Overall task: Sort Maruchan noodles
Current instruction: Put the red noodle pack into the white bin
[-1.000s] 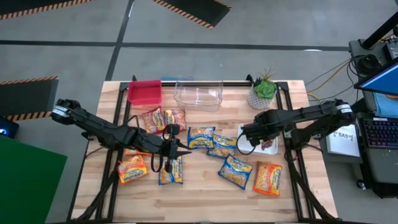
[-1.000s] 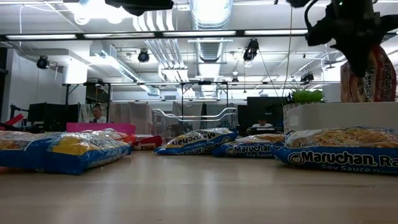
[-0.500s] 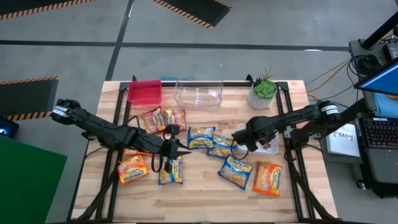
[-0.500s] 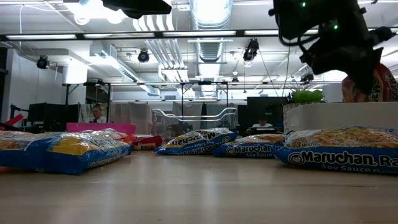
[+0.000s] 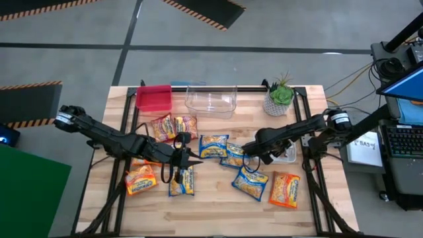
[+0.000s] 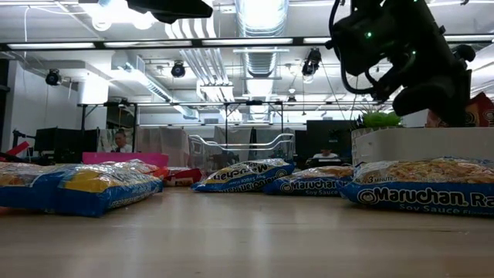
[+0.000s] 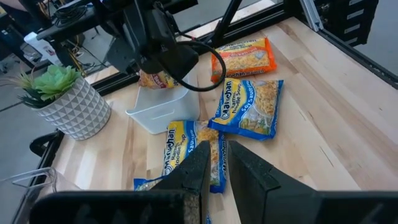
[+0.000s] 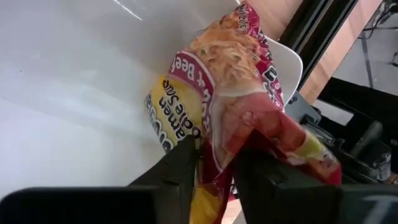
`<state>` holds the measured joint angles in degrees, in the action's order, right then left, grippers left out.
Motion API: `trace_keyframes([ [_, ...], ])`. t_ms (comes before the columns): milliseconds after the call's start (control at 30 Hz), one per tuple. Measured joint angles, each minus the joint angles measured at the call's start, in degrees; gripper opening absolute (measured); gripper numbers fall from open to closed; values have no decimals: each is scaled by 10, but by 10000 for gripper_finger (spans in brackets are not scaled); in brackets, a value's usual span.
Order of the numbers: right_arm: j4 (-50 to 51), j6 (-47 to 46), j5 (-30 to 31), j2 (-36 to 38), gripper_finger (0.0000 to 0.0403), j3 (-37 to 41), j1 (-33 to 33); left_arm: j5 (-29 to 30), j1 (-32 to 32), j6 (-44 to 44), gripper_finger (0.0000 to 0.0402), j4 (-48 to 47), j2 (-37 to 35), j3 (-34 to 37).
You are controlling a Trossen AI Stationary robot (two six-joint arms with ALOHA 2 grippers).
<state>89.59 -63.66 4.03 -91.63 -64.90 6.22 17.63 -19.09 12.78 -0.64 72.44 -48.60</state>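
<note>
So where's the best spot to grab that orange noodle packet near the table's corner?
Probably from straight above. The orange packet lies flat on the table, so nothing sticks up to catch from the side. Pinch across its narrow width, near the middle, one finger on each long edge. A blue packet lies close beside it, so keep the fingers tight to the orange one.

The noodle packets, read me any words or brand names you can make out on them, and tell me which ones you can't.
"Maruchan. Ra", cut off at the frame edge, with "Soy Sauce" beneath: blue packet nearest the low view.
"Maruchan": blue packet behind it.
"Beef" and "amen": red packet held between the right gripper fingers at the white bin.
High view: packet print too small to read.
</note>
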Motion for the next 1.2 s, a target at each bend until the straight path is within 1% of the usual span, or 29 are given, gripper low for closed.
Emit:
trace_keyframes([
  [67,4,0,-1,7,103,-2,0,0,0,0,39,-2,0,0],
  [200,4,-10,-15,33,106,-6,0,0,0,0,39,-4,0,0],
  [400,4,-44,-13,79,107,-6,-5,0,0,0,39,-4,0,0],
  [600,4,-67,-2,126,104,-6,-29,0,0,0,39,-3,0,0],
  [733,4,-73,50,150,87,-7,-49,0,0,0,39,-3,0,0],
  [867,4,-56,93,154,60,-6,-69,0,0,0,39,-3,0,0],
  [967,1,-38,105,145,43,2,-78,0,1,0,39,-3,0,0],
  [1200,-14,-21,106,108,12,42,-77,0,1,11,39,-3,0,0],
])
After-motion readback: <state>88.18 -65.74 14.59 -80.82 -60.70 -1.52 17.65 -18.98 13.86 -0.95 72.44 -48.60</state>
